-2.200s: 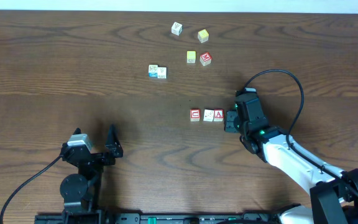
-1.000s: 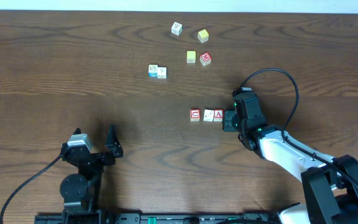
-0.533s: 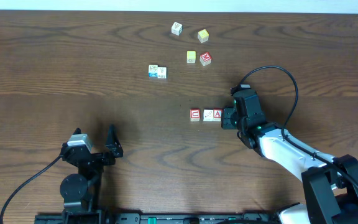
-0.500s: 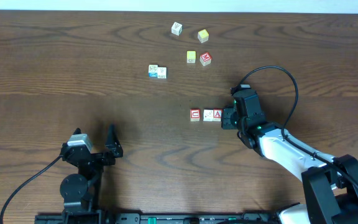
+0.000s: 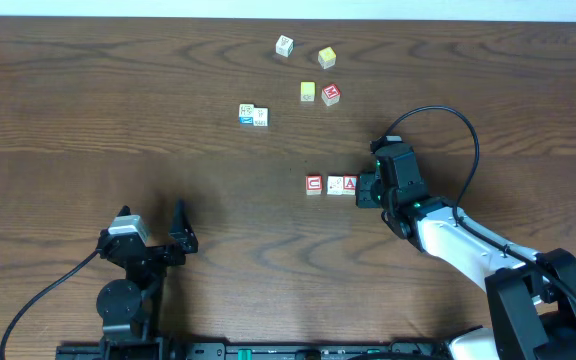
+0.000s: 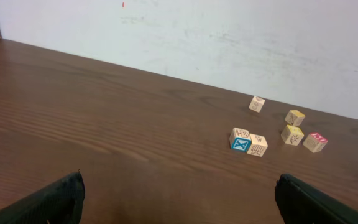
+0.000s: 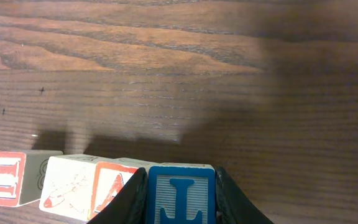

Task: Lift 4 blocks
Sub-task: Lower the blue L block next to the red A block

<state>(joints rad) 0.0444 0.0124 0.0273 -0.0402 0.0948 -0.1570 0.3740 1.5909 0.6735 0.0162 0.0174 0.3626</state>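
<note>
Quick status from my end. The right gripper (image 5: 368, 190) is down at the table (image 5: 88, 100), right of centre, at the right-hand end of the little row of alphabet blocks. On the right wrist cam its two black fingers (image 7: 132, 202) are narrowed in on the blue-lettered block (image 7: 181, 194), one on each side face, touching it as far as I can see. So it's mostly closed, with that block pinched between the jaws. The bottom of the block runs off the frame, so I can't say whether it's sitting on the wood or just off it.

The other three line up to its left: the red-framed "A" block (image 7: 114, 186) right against the gripper's finger, the whitish block (image 7: 67, 185) with a line drawing on it pressed up to the "A", and the red-framed "U" block (image 7: 5, 179) at the far end. From overhead the "U" looks a hair apart from the whitish one.

The left gripper (image 5: 153, 228) is parked near the front left edge, jaws spread as wide as they go, nothing in them. Its cam just looks across the table at the spare cubes near the back: a white pair with blue-green marks (image 6: 248, 141), two yellow cubes (image 6: 293, 126), a red-topped one (image 6: 316, 142) and a small pale cube (image 6: 257, 104).
</note>
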